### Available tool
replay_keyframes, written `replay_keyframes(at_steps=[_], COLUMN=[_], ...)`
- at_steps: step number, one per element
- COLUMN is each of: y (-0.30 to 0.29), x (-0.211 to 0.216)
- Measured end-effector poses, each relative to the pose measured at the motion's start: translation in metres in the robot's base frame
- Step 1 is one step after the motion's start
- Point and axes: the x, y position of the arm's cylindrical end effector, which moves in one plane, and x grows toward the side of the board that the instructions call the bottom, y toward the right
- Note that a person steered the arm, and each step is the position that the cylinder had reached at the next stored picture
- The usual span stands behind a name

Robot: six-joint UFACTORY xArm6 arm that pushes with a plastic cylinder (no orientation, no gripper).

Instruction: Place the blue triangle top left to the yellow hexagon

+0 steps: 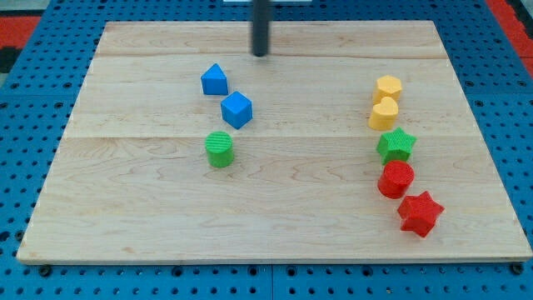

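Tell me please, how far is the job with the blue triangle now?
Nothing looks done yet: the blue triangle sits at the view's left, far from the yellow hexagon on the right. In hand: my tip stands above and right of the triangle, not touching. Left: the whole push across the board.

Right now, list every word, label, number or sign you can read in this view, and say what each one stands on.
None: no readable text anywhere.
The light wooden board is bare wood grain.
The blue triangle block, the yellow hexagon block and the other coloured blocks carry no markings.
The blue perforated surface around the board has holes only.
My tip is unmarked.
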Motion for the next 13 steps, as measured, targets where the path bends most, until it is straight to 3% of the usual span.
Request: replay_keyframes(at_steps=[1,3,7,8,9,12,13], y=[-0.104,-0.126,-0.118,-0.117,-0.069,-0.008,0.021], x=[-0.007,0.095,0.072,0.106,0.121,0.052,0.062])
